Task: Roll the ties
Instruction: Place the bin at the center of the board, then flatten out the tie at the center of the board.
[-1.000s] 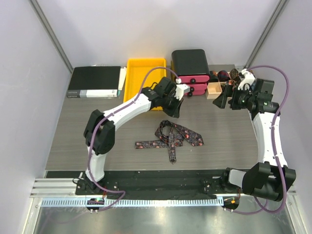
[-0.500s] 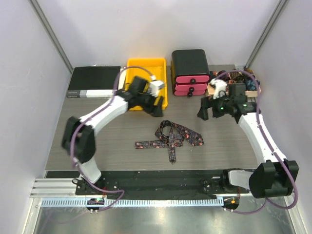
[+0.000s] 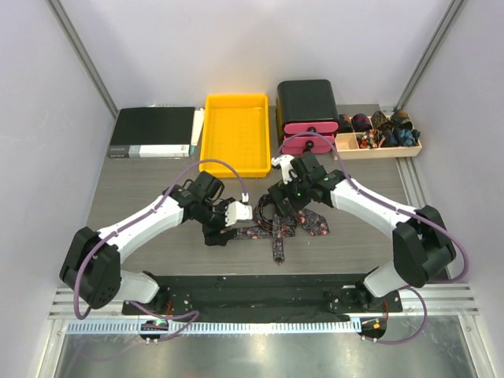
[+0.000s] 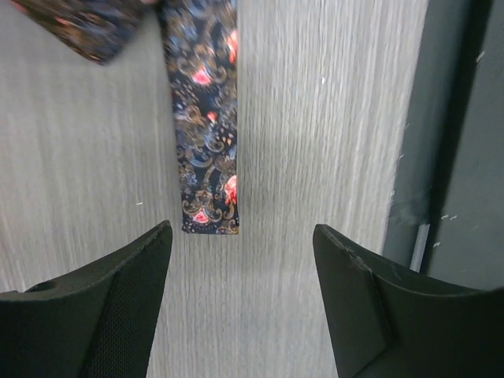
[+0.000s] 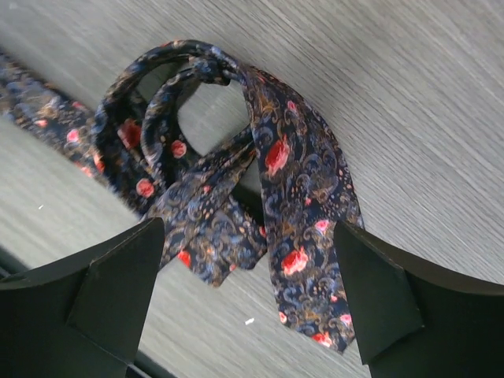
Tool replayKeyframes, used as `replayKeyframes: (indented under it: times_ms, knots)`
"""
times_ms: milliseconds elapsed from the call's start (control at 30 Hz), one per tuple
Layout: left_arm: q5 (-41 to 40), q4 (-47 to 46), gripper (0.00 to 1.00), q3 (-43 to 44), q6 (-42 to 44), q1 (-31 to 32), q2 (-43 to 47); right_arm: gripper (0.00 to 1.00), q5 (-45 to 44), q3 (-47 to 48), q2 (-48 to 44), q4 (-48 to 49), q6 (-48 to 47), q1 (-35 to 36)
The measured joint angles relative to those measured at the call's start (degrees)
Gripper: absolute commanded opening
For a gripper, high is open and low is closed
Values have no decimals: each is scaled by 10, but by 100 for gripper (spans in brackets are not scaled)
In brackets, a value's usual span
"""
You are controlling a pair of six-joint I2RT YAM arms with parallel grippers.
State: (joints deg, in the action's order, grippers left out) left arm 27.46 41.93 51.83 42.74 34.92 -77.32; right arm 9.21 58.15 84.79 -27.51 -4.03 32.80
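Left wrist view: left pincer (image 4: pixel 240 230) spread wide, gripping nothing, poised just above the worktop (image 4: pixel 331 118), with the square-cut narrow end of one of the ties (image 4: pixel 206 157) lying flat and pointing into the gap between the fingers (image 4: pixel 102 307). Right wrist view: right pincer (image 5: pixel 248 228) likewise wide apart and empty, hanging over the tangled middle of the ties, a loop and a broad pointed blade crossed over one another there. Top external view: both pincers low over the same dark speckled heap near the middle of the worktop, the left at the narrow tail, the right at the knotted part. Farther out, a yellow tray (image 3: pixel 234 134), a black box with pink drawers (image 3: pixel 307 106) and a wooden compartment tray (image 3: pixel 378 150), all close together at the far edge.

Judged as the very start of the step: nothing rolled yet. To do it well, untangle first: lift the loop clear with the right pincer and draw the tail straight with the left, to get one tie flat and alone. Then pinch the narrow end squarely across its width, not at a corner, and turn it over on itself tightly, edges kept aligned. Risks otherwise: dragging the whole heap along, or ending with a slack, skewed roll.
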Motion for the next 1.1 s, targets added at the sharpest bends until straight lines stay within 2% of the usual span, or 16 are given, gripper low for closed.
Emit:
replayKeyframes:
  times_ms: [233,333,367,400,433,467,500,533,567,633,733,800,1100]
  knots:
    - [-47,-79,70,-59,43,33,-11,87,-54,0,35,49,25,40]
    - [-59,-105,68,-68,56,38,-24,78,-69,0,62,71,29,48]
    - [-63,-113,67,-70,58,38,-30,68,-73,0,70,75,29,49]
    - [-67,-119,66,-72,61,38,-35,63,-80,0,81,78,30,49]
    - [-72,-126,61,-75,64,38,-40,57,-86,0,90,79,29,49]
    - [-76,-133,56,-78,70,38,-46,44,-92,0,98,80,31,49]
    - [-82,-140,50,-82,73,38,-50,39,-96,-2,102,81,29,49]
    - [-88,-144,36,-86,76,38,-55,35,-100,-3,105,82,28,49]
    - [-94,-148,28,-91,78,38,-58,24,-103,-6,105,83,27,49]
    - [-102,-149,13,-95,82,38,-60,17,-109,-7,105,83,21,45]
    - [-115,-147,4,-91,89,31,-59,1,-103,-7,103,75,5,29]
    - [-115,-135,0,-82,86,13,-59,1,-90,-7,94,54,-12,6]
    - [-107,-46,0,-26,78,-155,-51,1,-27,-8,12,-73,-185,-146]
